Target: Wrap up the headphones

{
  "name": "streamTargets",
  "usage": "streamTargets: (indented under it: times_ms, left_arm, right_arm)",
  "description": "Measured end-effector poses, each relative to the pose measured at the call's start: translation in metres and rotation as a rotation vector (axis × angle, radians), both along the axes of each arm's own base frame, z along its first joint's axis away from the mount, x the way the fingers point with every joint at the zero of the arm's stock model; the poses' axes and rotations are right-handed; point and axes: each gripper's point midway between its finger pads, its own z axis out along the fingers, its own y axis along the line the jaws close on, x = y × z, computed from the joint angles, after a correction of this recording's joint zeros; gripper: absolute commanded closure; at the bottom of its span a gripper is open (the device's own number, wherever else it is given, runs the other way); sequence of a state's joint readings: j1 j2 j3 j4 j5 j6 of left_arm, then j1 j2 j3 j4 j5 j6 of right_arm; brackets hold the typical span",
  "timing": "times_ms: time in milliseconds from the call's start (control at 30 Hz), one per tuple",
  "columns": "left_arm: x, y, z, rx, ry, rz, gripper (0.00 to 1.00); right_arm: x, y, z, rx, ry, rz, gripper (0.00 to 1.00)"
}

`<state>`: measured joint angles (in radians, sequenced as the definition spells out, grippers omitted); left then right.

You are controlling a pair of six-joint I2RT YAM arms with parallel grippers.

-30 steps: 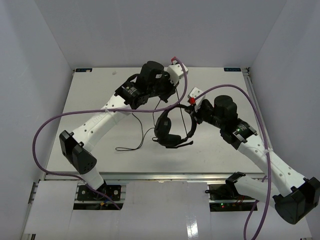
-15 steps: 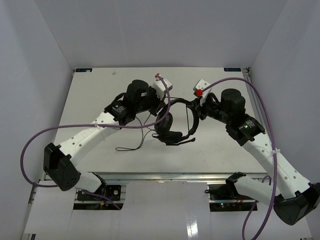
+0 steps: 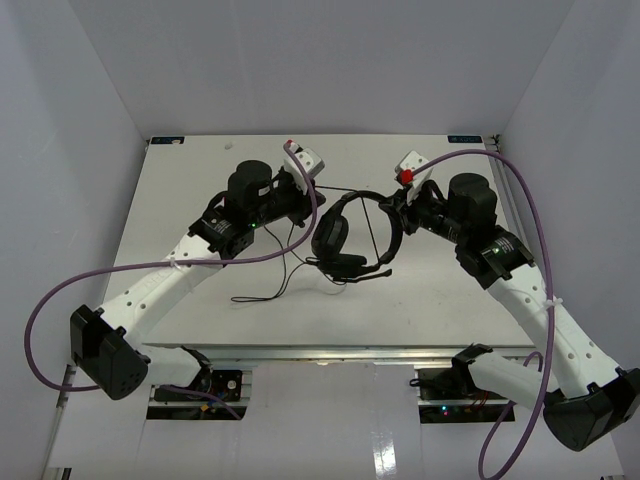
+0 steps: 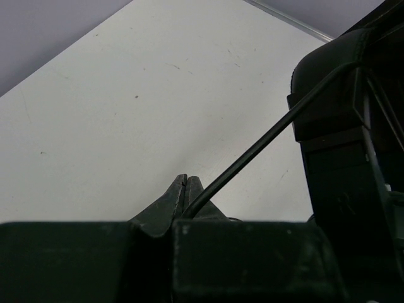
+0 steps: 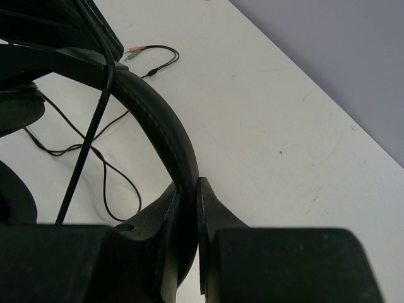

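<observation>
The black headphones (image 3: 345, 240) hang above the middle of the table, earcups down. My right gripper (image 3: 398, 208) is shut on the arched headband (image 5: 161, 126) and holds it up. My left gripper (image 3: 312, 205) is just left of the headband, shut on the thin black cord (image 4: 265, 142), which runs taut up to the headset (image 4: 334, 107). The rest of the cord lies in loops on the table (image 3: 270, 285). The two small coloured plugs (image 5: 134, 52) lie on the table beyond the headband in the right wrist view.
The white table (image 3: 180, 190) is boxed in by pale walls on three sides. Thick purple arm cables (image 3: 60, 290) loop out at the left and over the right arm (image 3: 520, 215).
My left gripper has drawn back to the left and nearer, with the cord in it. My right gripper has shifted the headphones slightly right and back.
</observation>
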<state>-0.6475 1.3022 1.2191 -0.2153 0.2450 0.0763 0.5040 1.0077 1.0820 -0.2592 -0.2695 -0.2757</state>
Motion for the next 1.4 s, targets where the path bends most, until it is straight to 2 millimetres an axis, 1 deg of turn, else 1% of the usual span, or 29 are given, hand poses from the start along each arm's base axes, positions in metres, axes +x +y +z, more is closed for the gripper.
streamTargets:
  times_ms: [67, 367, 400, 467, 500, 567, 667, 800, 900, 967, 1067, 1200, 1400]
  left_arm:
    - [0.002, 0.002, 0.002, -0.023, -0.004, 0.003, 0.96]
    - [-0.004, 0.005, 0.0, -0.069, 0.014, -0.03, 0.95]
    - [-0.004, 0.004, 0.0, -0.072, 0.018, -0.037, 0.93]
    - [-0.005, 0.003, -0.001, -0.083, 0.028, -0.051, 0.83]
    - [-0.005, 0.002, -0.003, -0.092, 0.035, -0.057, 0.8]
    - [-0.003, 0.005, -0.012, -0.102, 0.058, -0.047, 0.76]
    - [0.0, 0.008, -0.034, -0.111, 0.113, -0.032, 0.68]
    - [-0.004, 0.007, -0.063, -0.142, 0.176, -0.037, 0.65]
    - [-0.01, 0.003, -0.074, -0.178, 0.204, -0.057, 0.64]
    - [-0.013, 0.001, -0.076, -0.199, 0.212, -0.068, 0.64]
    - [-0.015, -0.002, -0.075, -0.231, 0.213, -0.085, 0.64]
    - [-0.019, -0.005, -0.075, -0.261, 0.216, -0.106, 0.64]
    - [-0.026, -0.007, -0.079, -0.288, 0.229, -0.135, 0.64]
  right_arm:
    - [0.001, 0.0, 0.0, 0.004, 0.004, -0.002, 0.92]
    - [-0.004, 0.004, 0.001, 0.02, 0.017, 0.031, 0.92]
    - [-0.005, 0.005, 0.001, 0.023, 0.02, 0.034, 0.92]
    - [-0.005, 0.005, 0.002, 0.033, 0.029, 0.036, 0.92]
    - [-0.005, 0.005, 0.003, 0.039, 0.034, 0.036, 0.92]
    - [-0.003, 0.002, 0.011, 0.058, 0.038, 0.021, 0.92]
    - [0.001, -0.002, 0.029, 0.098, 0.031, 0.003, 0.92]
    - [0.002, -0.003, 0.055, 0.16, 0.029, 0.003, 0.92]
    - [0.004, -0.006, 0.068, 0.201, 0.033, 0.0, 0.92]
    - [0.006, -0.009, 0.074, 0.218, 0.035, -0.008, 0.92]
    - [0.007, -0.01, 0.074, 0.229, 0.046, -0.014, 0.92]
    - [0.011, -0.009, 0.07, 0.239, 0.076, -0.021, 0.92]
    - [0.016, -0.014, 0.067, 0.249, 0.094, -0.044, 0.92]
